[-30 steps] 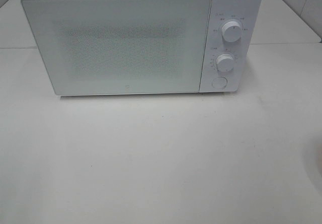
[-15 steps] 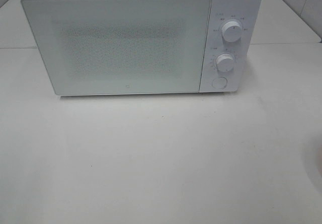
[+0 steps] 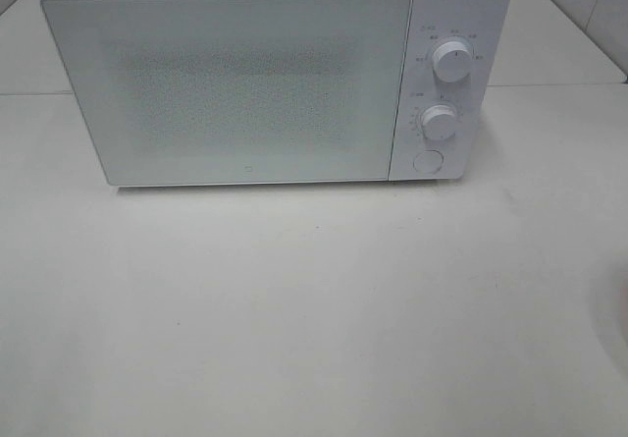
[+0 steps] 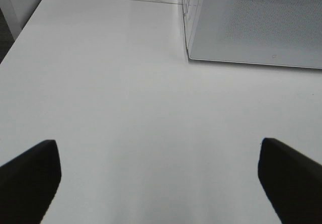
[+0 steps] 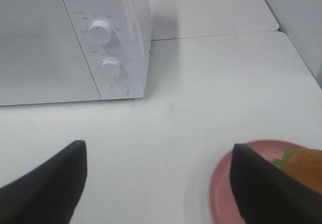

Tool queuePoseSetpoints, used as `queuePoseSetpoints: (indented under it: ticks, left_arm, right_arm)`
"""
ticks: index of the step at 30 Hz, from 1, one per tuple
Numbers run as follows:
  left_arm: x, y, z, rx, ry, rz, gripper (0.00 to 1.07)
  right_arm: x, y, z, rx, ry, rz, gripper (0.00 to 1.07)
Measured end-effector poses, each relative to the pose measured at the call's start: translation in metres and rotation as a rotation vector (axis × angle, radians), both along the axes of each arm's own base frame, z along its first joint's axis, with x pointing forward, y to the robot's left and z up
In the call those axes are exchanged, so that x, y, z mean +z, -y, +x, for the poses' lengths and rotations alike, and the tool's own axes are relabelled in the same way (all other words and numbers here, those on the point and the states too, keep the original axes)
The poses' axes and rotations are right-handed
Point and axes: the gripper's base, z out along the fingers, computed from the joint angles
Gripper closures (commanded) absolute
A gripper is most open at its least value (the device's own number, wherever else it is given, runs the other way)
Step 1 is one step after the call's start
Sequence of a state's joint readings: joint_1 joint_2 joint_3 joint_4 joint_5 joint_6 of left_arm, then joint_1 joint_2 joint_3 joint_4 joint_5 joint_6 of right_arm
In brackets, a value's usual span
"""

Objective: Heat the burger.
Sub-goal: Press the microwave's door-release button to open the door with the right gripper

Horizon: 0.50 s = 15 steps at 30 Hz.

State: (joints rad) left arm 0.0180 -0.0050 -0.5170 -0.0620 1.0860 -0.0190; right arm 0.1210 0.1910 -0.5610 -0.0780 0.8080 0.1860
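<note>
Task hardly begun: microwave (image 3: pixel 245 83) is shut, burger (image 5: pixel 304 167) is left ungrasped on pink plate (image 5: pixel 224 189) on the surface (image 3: pixel 294 309) before microwave's dial end; left fingers (image 4: pixel 30 171) and right fingers (image 5: pixel 50 181) are held spread, empty.

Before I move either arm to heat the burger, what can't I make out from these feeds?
- Burger: right wrist view, cut off by the frame edge and partly behind the right end effector; not seen in the high view.
- Plate: same view, only part shows.
- Microwave interior: high view, the shut door hides it.
- Dial labels: too small to read.
</note>
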Motion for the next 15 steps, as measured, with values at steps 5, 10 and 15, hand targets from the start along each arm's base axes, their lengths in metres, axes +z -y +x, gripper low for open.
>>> queuePoseSetpoints:
  ticks: [5, 10, 15]
  left_arm:
    - [0.000, 0.000, 0.000, 0.000, 0.000, 0.000, 0.06]
    - [0.000, 0.000, 0.000, -0.001, 0.001, -0.001, 0.06]
    - [0.000, 0.000, 0.000, -0.001, 0.001, -0.001, 0.06]
  right_arm:
    - [0.002, -0.002, 0.016, 0.004, -0.012, -0.003, 0.31]
    - [0.006, -0.005, 0.037, 0.009, -0.004, -0.016, 0.31]
    - [0.008, -0.006, 0.048, 0.013, 0.018, -0.019, 0.32]
